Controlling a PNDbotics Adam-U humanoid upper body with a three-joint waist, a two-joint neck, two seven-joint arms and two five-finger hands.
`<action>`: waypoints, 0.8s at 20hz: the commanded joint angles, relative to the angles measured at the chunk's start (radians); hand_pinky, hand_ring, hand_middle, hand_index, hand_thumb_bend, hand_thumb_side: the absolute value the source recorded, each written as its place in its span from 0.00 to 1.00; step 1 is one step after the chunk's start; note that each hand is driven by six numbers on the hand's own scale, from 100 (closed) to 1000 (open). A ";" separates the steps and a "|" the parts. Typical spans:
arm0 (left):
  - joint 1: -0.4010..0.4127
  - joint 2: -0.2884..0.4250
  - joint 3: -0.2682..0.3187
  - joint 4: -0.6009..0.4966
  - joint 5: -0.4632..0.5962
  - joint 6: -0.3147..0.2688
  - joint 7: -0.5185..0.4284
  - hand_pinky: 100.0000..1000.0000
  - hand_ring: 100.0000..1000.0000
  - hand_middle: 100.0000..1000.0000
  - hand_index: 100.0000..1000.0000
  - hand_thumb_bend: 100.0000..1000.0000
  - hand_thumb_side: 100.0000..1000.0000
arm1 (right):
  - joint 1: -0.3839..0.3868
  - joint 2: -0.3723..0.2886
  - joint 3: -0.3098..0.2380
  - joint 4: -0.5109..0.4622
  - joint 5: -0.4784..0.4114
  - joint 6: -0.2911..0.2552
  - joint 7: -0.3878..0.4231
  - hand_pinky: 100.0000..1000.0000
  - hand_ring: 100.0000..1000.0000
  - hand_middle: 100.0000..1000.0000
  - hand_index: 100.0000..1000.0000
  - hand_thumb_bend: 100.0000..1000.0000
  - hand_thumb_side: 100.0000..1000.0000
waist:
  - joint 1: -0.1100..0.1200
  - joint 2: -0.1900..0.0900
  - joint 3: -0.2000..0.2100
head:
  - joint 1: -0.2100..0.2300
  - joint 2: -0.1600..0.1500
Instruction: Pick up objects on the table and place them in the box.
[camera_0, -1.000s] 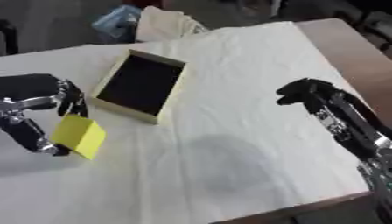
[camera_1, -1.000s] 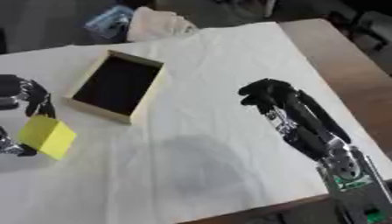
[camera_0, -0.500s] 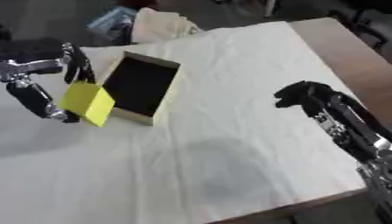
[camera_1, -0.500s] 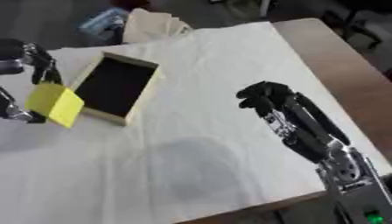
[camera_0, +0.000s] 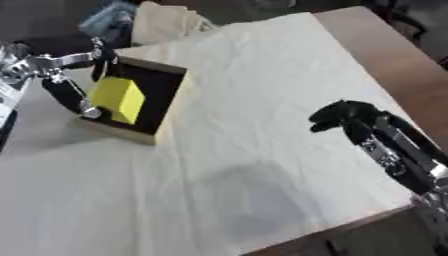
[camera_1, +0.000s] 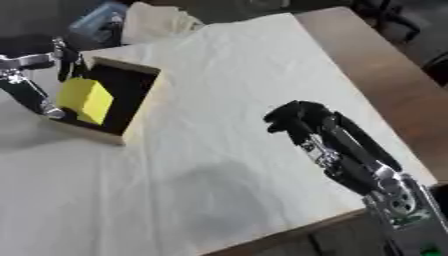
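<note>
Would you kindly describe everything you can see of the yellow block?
The yellow block is a plain, matte, box-shaped piece with no markings visible. It is tilted, held over the dark inside of the open box, near its left wall. The left hand grips it, with fingers above and below. Whether it touches the box is unclear.

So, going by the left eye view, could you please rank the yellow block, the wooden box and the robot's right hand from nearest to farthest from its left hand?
1. Yellow block: pinched in the left hand, over the box's left side.
2. Wooden box: directly under and beside that hand, upper left of the table.
3. Right hand: far across the white cloth, at the right, fingers curled, holding nothing.
</note>
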 joint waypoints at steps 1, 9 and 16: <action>-0.030 0.006 0.028 0.030 -0.048 -0.003 0.048 0.64 0.39 0.25 0.50 0.43 0.00 | -0.014 -0.004 0.002 -0.021 -0.007 0.001 0.009 0.71 0.66 0.68 0.76 0.00 0.96 | -0.003 -0.015 -0.004 | 0.010 -0.016; -0.032 -0.006 0.034 0.080 -0.160 -0.002 0.094 0.77 0.68 0.63 0.78 0.69 0.27 | -0.022 0.000 0.002 -0.021 -0.004 0.004 0.010 0.71 0.66 0.68 0.76 0.00 0.96 | 0.008 -0.004 -0.023 | 0.015 -0.023; -0.018 0.028 0.053 0.030 -0.151 -0.017 0.146 0.86 0.79 0.78 0.86 0.82 0.42 | -0.015 -0.005 -0.005 -0.021 -0.005 0.008 0.005 0.71 0.66 0.68 0.76 0.00 0.96 | 0.005 -0.018 -0.001 | 0.002 -0.022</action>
